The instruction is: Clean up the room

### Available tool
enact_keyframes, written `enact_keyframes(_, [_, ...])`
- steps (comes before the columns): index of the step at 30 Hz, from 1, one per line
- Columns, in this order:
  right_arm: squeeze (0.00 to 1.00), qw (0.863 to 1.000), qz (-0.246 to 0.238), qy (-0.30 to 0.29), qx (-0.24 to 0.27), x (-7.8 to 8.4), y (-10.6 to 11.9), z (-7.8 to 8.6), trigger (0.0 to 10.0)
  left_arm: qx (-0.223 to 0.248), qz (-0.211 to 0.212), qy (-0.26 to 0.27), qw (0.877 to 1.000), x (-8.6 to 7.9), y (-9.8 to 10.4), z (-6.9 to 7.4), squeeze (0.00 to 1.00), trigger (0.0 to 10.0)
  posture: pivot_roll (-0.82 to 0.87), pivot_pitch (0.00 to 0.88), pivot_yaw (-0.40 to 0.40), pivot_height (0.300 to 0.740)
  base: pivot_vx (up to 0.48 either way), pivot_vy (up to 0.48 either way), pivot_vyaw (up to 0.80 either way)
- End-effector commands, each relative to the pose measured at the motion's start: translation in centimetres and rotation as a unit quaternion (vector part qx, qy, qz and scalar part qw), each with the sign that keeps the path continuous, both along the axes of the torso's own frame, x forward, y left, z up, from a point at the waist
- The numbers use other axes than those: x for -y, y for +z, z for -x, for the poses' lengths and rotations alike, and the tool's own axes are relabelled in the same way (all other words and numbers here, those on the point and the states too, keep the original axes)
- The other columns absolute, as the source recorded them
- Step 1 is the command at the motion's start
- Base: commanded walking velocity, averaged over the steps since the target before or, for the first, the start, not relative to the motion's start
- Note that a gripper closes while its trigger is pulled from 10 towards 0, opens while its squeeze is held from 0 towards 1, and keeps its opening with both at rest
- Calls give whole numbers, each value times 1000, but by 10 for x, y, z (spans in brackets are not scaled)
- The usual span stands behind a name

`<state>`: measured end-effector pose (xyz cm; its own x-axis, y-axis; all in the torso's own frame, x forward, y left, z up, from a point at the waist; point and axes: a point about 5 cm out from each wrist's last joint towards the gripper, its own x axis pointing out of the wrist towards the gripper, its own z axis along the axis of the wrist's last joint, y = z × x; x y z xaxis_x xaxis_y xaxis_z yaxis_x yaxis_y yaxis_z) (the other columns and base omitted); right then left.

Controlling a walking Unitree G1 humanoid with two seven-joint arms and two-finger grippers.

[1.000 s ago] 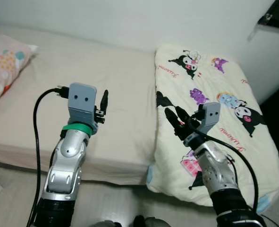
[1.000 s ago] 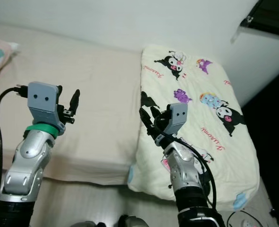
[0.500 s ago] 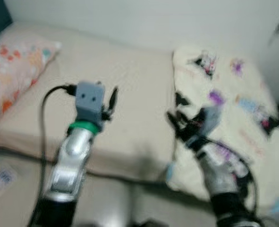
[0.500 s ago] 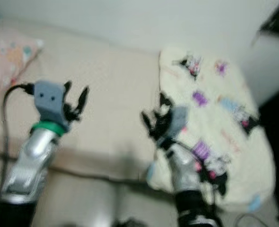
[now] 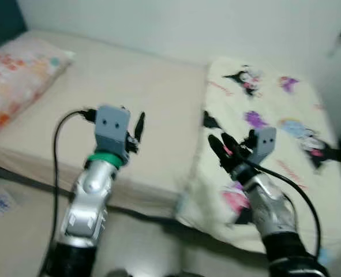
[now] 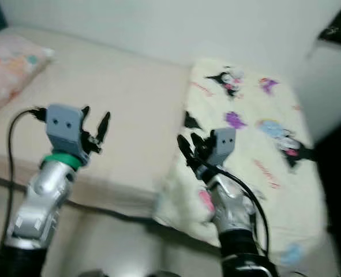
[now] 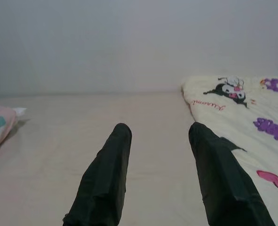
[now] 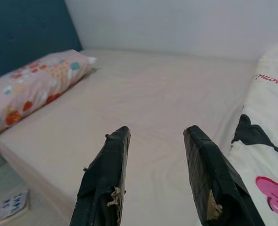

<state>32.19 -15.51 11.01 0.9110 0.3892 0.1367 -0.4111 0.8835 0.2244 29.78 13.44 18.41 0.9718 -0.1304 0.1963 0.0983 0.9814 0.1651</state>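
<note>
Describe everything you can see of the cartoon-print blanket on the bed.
The blanket is cream, soft-looking and puffy like a quilt, printed with black, purple, blue and pink cartoon figures and red script. It lies folded into a thick slab on the robot's right part of the bed, running from the wall to the bed's near edge, where its end hangs over a little. The right gripper, open, hovers by its inner edge; contact cannot be judged.

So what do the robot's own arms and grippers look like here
Both arms are silver metal. The left gripper sits on a blue-grey box-shaped block with two dark dots, above a green ring at the wrist, with a black cable looping off it. The right gripper has a similar block and black cable. Each carries two long black fingers, the right gripper's worn lower down.
</note>
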Motion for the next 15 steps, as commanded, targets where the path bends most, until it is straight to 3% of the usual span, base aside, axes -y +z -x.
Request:
enact_keyframes(1, [0, 1000, 4, -2, -10, 1, -5, 2, 10000, -9, 1, -1, 1000, 1, -4, 0, 0, 10000, 20, 11, -55, 740, 0, 0, 0])
enact_keyframes(15, [0, 1000, 15, 10, -14, -2, -7, 4, 10000, -21, -7, 8, 1000, 0, -8, -1, 0, 10000, 16, 9, -53, 740, 0, 0, 0])
